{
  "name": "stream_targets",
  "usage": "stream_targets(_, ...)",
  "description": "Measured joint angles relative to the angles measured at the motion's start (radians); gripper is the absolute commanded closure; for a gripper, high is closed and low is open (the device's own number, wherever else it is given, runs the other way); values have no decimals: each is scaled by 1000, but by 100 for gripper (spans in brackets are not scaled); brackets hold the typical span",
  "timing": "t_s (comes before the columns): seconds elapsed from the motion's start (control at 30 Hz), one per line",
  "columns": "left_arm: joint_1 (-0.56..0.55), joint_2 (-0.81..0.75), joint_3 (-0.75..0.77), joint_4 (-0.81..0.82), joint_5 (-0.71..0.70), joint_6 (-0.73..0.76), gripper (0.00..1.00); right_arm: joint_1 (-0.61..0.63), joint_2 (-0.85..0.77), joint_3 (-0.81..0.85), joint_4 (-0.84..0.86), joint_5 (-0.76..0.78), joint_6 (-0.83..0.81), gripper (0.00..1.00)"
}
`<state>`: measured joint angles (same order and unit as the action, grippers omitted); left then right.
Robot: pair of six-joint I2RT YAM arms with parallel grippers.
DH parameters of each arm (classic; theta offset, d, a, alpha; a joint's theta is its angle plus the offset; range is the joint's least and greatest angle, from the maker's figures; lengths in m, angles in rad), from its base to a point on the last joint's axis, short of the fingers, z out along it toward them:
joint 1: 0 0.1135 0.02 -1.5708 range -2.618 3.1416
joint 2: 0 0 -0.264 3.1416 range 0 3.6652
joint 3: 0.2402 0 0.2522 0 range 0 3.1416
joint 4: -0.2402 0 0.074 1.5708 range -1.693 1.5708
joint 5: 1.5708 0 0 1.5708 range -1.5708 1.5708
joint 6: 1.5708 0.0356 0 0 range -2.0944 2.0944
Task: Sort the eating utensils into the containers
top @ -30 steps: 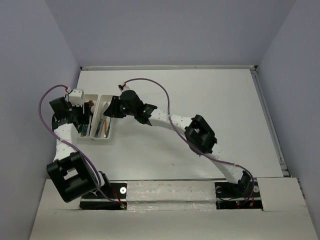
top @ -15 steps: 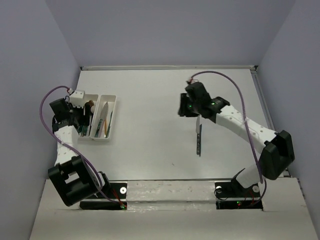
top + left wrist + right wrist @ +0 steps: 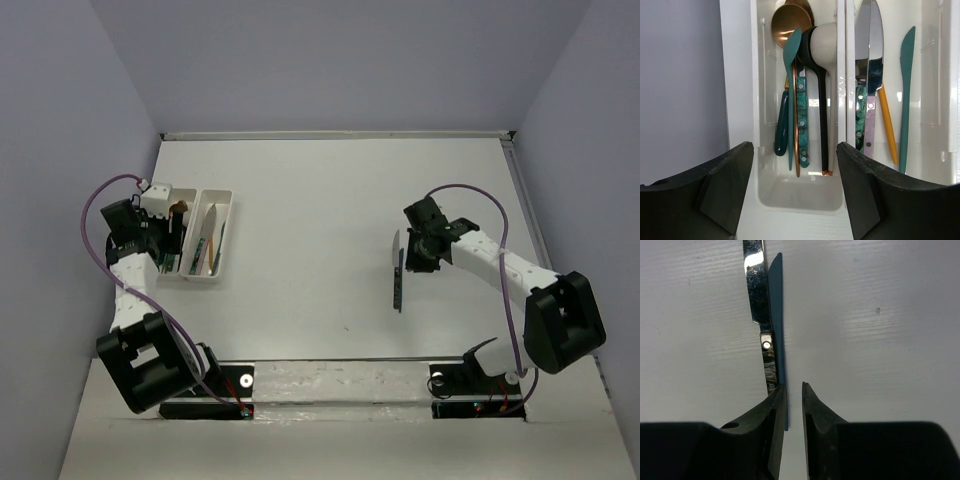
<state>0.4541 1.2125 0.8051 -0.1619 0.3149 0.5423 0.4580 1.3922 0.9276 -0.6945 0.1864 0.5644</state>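
Observation:
The two joined white trays [image 3: 198, 279] stand at the table's left. In the left wrist view the left tray [image 3: 740, 100] holds spoons in gold [image 3: 785, 22], teal, black and beige. The right tray [image 3: 930, 75] holds knives, among them a silver one [image 3: 869, 40] and a teal one [image 3: 906, 75]. My left gripper [image 3: 794, 147] is open and empty over the left tray's near end; it also shows from above [image 3: 160, 240]. A silver knife [image 3: 756, 290] and a dark blue knife [image 3: 777, 300] lie side by side on the table right of centre [image 3: 399, 280]. My right gripper [image 3: 794, 387] is shut but for a narrow slit, empty, just above their handles [image 3: 417, 250].
The white table [image 3: 320, 200] is walled at the back and both sides, with a rail along the right edge [image 3: 535, 240]. The arm bases [image 3: 340, 385] sit at the near edge. Purple cables loop over both arms.
My right arm swung from the trays across to the right side and came down by the two knives on the table. My left gripper stayed at the trays.

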Motion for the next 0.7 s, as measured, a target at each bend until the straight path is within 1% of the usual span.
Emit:
stream_targets(0.1, 0, 0, -6, 0, 0, 0, 20, 0, 35, 0, 26, -26, -2, 73)
stream_targets(0.37, 0, 0, -7, 1, -1, 0, 20, 0, 188, 0, 103, -118, -21, 73)
stream_targets(0.6, 0, 0, -7, 1, -1, 0, 20, 0, 201, 0, 127, -130, -22, 77)
stream_targets(0.7, 0, 0, -7, 1, -2, 0, 20, 0, 201, -1, 130, -130, -22, 77)
